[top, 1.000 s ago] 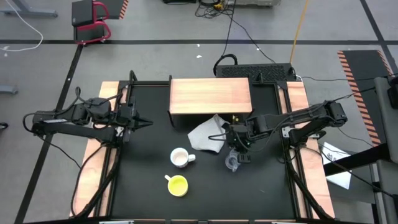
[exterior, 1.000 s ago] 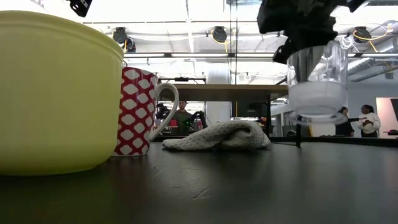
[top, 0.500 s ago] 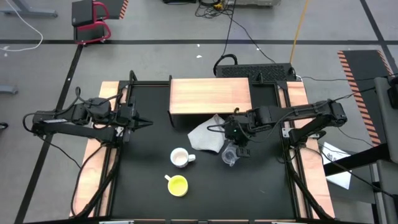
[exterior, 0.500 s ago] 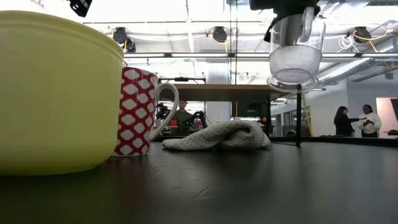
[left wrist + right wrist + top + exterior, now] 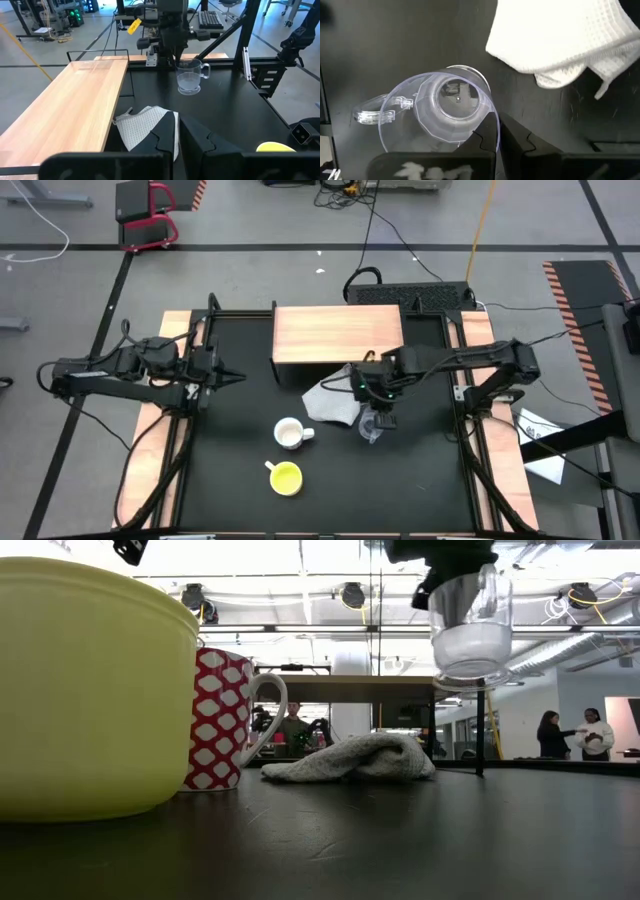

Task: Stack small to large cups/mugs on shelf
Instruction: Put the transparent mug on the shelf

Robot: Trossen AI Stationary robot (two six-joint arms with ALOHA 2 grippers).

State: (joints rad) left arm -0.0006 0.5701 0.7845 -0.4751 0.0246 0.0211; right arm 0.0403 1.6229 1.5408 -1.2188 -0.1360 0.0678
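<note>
The clear glass cup [image 5: 470, 625] hangs in the air above the black table, right of the grey-white cloth [image 5: 330, 402], with my right gripper [image 5: 375, 410] shut on it. The red-and-white patterned mug [image 5: 290, 434] and the yellow cup [image 5: 286, 478] stand upright on the table nearer the front edge. The light-wood shelf [image 5: 338, 335] stands at the table's far middle. My left gripper [image 5: 236, 377] waits shut at the left side, holding nothing. My right gripper pinches the glass cup's wall at the rim [image 5: 489, 120] between its two fingers, on the side away from the handle [image 5: 370, 112]. The fingers come steeply from above. The cup hangs below them, mouth up and nearly upright, clear of the table.
The cloth lies crumpled just in front of the shelf's near edge, between the shelf and the mug. Bare black tabletop [image 5: 430, 460] lies to the right of the cups. People stand in the room far beyond the table [image 5: 590, 735].
My right gripper has risen and gone toward the table's far edge, nearer the shelf, still shut on the glass cup. The cup has gone up with it, higher above the table, and hangs more upright than half a second ago.
</note>
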